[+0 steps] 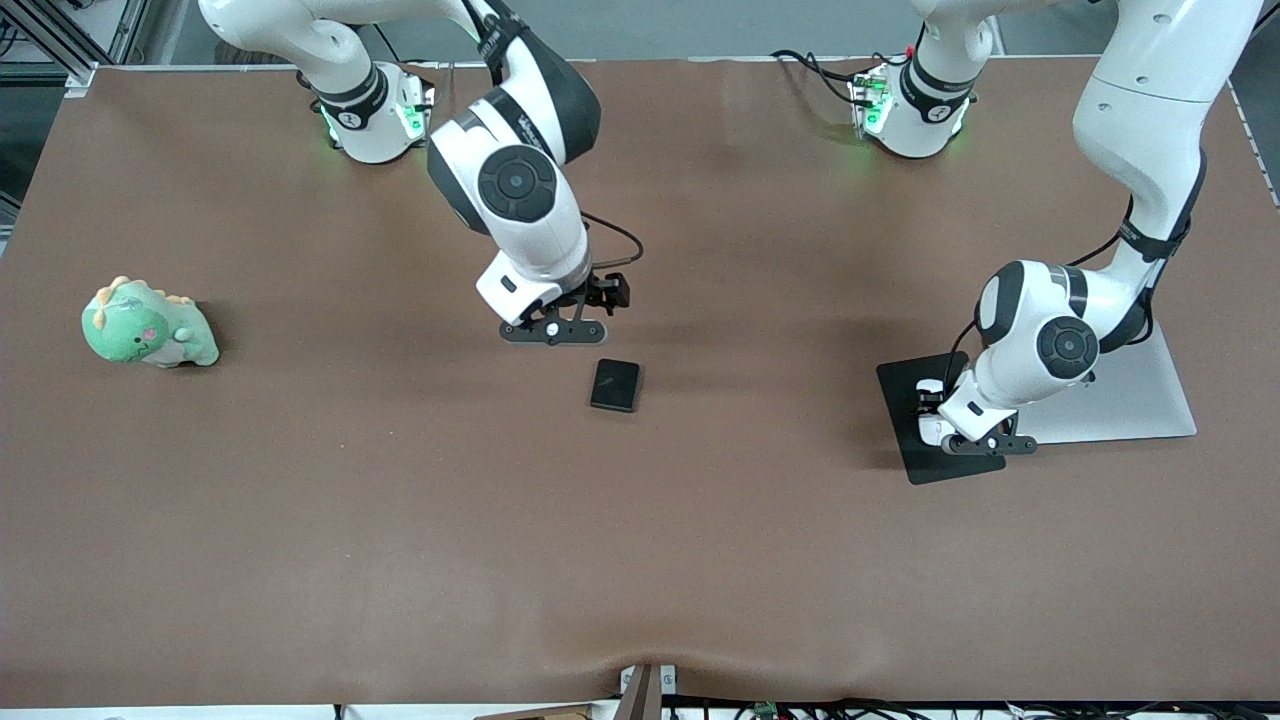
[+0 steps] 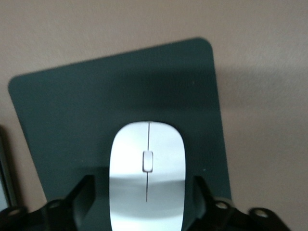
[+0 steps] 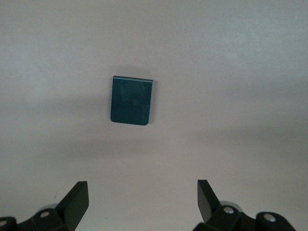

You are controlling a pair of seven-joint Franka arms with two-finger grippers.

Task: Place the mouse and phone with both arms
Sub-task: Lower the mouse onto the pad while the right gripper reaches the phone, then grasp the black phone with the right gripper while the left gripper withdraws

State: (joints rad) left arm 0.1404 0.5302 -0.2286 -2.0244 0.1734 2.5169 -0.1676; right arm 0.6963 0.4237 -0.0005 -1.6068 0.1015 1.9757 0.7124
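Note:
The white mouse (image 2: 147, 173) lies on the black mouse pad (image 2: 72, 120) toward the left arm's end of the table. My left gripper (image 2: 144, 197) is low over it, open, with one finger on each side of the mouse and a gap to each. In the front view the left gripper (image 1: 950, 425) covers most of the mouse (image 1: 929, 428) on the pad (image 1: 915, 390). The black phone (image 1: 614, 385) lies flat on the brown table near the middle. My right gripper (image 1: 555, 335) hangs open and empty over the table beside the phone (image 3: 131, 101), fingers wide apart (image 3: 143, 202).
A green dinosaur plush (image 1: 148, 325) stands toward the right arm's end of the table. A flat silver slab (image 1: 1130, 395) lies beside the mouse pad, partly under the left arm. Its edge shows in the left wrist view (image 2: 4, 168).

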